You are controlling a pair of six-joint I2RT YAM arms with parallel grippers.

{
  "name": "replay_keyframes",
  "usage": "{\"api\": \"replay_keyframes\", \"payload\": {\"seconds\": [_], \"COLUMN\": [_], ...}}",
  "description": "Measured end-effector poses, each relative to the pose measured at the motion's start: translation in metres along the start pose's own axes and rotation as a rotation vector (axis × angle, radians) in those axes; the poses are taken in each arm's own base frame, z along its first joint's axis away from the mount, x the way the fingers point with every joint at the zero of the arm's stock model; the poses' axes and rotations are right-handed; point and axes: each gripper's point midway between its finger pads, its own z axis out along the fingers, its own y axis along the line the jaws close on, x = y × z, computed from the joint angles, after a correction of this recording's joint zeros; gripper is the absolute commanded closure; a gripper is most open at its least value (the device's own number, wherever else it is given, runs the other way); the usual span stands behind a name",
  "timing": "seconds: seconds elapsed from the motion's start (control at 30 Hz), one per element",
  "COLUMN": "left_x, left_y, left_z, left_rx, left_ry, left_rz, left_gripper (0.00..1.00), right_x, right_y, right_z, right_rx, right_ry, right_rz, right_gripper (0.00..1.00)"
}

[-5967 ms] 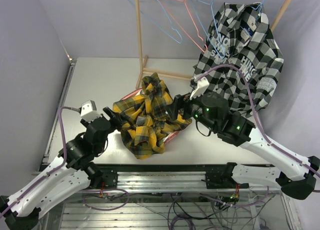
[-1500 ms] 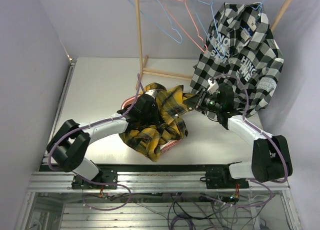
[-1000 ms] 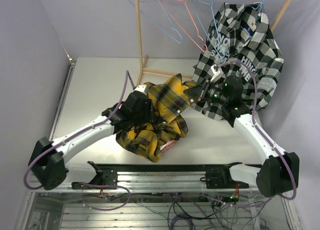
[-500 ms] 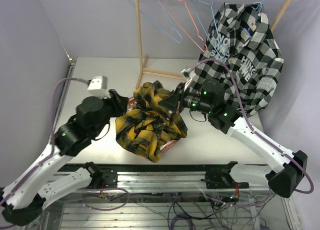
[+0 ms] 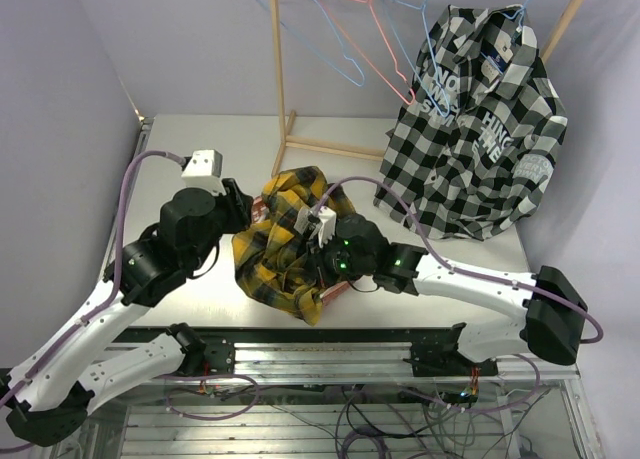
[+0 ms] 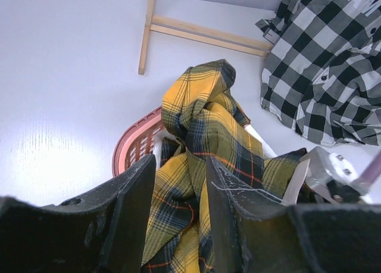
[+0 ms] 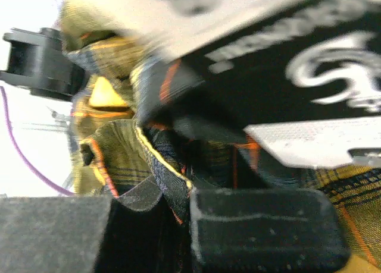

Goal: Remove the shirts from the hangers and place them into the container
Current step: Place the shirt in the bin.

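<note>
Here's the yellow-and-black plaid shirt point(image 5: 265, 264), heaped up on the salmon-pink laundry basket point(image 6: 126, 149) and spilling over its rim, middle of the counter point(image 5: 190, 149). The right hand point(image 7: 153, 210) is buried deep in that heap, clamped down tight with a fold of plaid pinched between its fingers. The left hand point(image 6: 180, 178) hovers just beside the pile's left flank, fingers roughly half apart and gripping nothing, with plaid showing through the gap beyond them. Back right, the black-and-white checked shirt point(image 5: 480, 129) with printed lettering hangs on a light blue hanger point(image 5: 520, 17) from the wooden rack point(image 5: 281, 79), its hem reaching down to the counter. Left of it hang bare wire: another light blue hanger point(image 5: 345, 71) and a pink-red hanger point(image 5: 366, 49).
</note>
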Motion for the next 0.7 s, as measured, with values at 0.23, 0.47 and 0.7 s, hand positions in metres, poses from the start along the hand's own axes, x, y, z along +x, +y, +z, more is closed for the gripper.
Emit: {"api": "replay_keyframes", "payload": {"seconds": [0.23, 0.47, 0.7], "left_x": [0.003, 0.022, 0.060], "left_y": [-0.004, -0.030, -0.046], "left_z": [0.004, 0.025, 0.049], "left_rx": [0.016, 0.109, 0.159], "left_ry": [0.012, 0.056, 0.152], "left_rz": [0.019, 0.009, 0.013], "left_gripper": [0.50, 0.51, 0.51], "right_x": [0.020, 0.025, 0.022], "right_y": [-0.014, -0.015, -0.014], "right_z": [0.008, 0.008, 0.006], "right_rx": [0.030, 0.018, 0.021], "right_ry": [0.014, -0.018, -0.034], "right_rz": [0.037, 0.061, 0.068], "right_gripper": [1.00, 1.00, 1.00]}}
